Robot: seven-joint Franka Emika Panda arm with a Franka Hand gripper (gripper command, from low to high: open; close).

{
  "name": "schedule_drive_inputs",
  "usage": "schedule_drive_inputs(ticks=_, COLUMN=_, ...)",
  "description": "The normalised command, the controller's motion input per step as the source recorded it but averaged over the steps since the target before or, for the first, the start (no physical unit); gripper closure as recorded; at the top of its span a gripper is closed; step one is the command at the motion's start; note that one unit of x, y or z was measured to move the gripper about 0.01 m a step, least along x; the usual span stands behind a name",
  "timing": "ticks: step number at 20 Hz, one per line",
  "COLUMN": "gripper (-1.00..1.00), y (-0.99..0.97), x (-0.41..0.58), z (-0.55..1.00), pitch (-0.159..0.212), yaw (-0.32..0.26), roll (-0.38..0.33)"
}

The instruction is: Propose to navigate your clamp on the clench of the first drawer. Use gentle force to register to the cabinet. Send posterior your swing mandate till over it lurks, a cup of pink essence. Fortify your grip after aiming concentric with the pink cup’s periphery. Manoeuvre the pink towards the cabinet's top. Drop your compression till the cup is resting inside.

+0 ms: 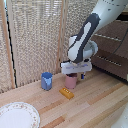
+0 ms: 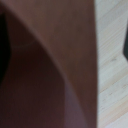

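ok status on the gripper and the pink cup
Gripper down around dusty-pink plastic cup, closure unclear. Cup standing on wooden table. Blue cup, yellow block beside, apart.

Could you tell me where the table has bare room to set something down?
Bare wood lies between the plate and the yellow block, and toward the exterior view's right foreground. It is crowded around the blue cup, pink cup and tool.

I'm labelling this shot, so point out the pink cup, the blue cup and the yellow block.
pink cup (image 1: 71,81), exterior view, on its side wall.
blue cup (image 1: 46,81), exterior view, on its front wall.
yellow block (image 1: 67,93), exterior view, on its top face.
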Motion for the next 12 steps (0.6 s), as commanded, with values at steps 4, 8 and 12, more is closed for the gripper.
schedule_drive_inputs(ticks=4, gripper=1.00, y=0.00, x=-0.110, z=0.00, pitch=-0.018, yaw=0.050, roll=0.003)
schedule_drive_inputs(ticks=8, gripper=1.00, y=0.02, x=-0.078, z=0.06, pitch=-0.098, yaw=0.074, roll=0.000)
schedule_drive_inputs(ticks=12, gripper=1.00, y=0.00, x=-0.038, z=0.38, pitch=-0.147, yaw=-0.020, roll=0.042)
